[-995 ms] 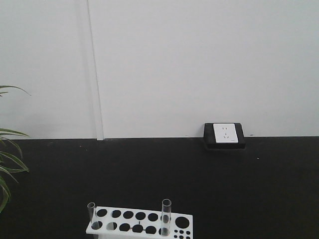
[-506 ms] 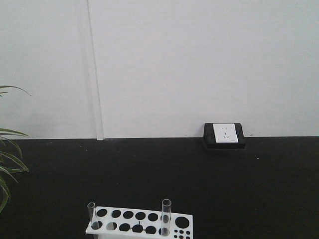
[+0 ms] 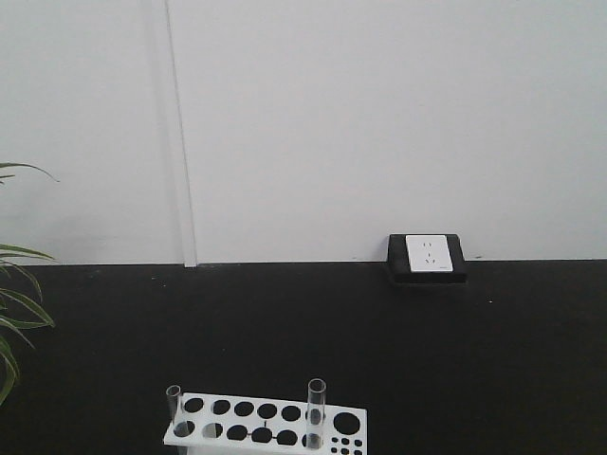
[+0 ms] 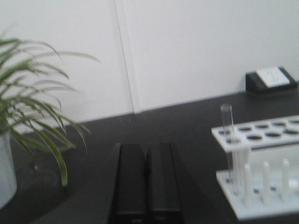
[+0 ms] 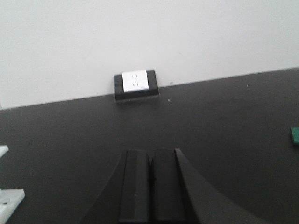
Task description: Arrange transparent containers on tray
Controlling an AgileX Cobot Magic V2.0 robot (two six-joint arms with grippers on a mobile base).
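Observation:
Two clear test tubes stand upright in a white holed rack (image 3: 363, 417) at the bottom of the front view: a thin tube (image 3: 174, 406) at the rack's left end and a thicker tube (image 3: 316, 410) towards its right. The left wrist view shows the thin tube (image 4: 227, 135) in the rack (image 4: 261, 144), to the right of my left gripper (image 4: 147, 145), which is shut on nothing. My right gripper (image 5: 150, 151) is also shut and empty above the black tabletop, with a rack corner (image 5: 9, 198) at its far left. The yellow tray is out of view.
A potted plant (image 4: 32, 107) stands left of the left gripper. A black wall socket box (image 3: 427, 254) sits at the table's back edge against the white wall. A small green object (image 5: 295, 134) shows at the right edge of the right wrist view.

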